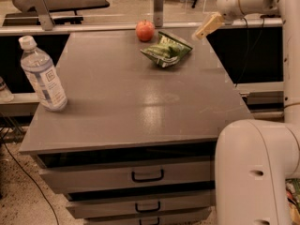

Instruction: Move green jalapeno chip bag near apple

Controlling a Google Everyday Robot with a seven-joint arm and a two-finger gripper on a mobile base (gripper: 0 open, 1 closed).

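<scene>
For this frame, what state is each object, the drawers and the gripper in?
green jalapeno chip bag: lying on the table, not held, close beside the apple.
apple: resting near the table's far edge.
water bottle: standing upright, capped.
drawers: shut.
gripper: open, empty, raised right of the bag.

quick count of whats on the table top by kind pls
fruit: 1, the apple
snack bags: 1, the green jalapeno chip bag
bottles: 1, the water bottle
total: 3
The gripper is not counted: it hangs open by the far right edge of the table, right of the bag, holding nothing.
</scene>
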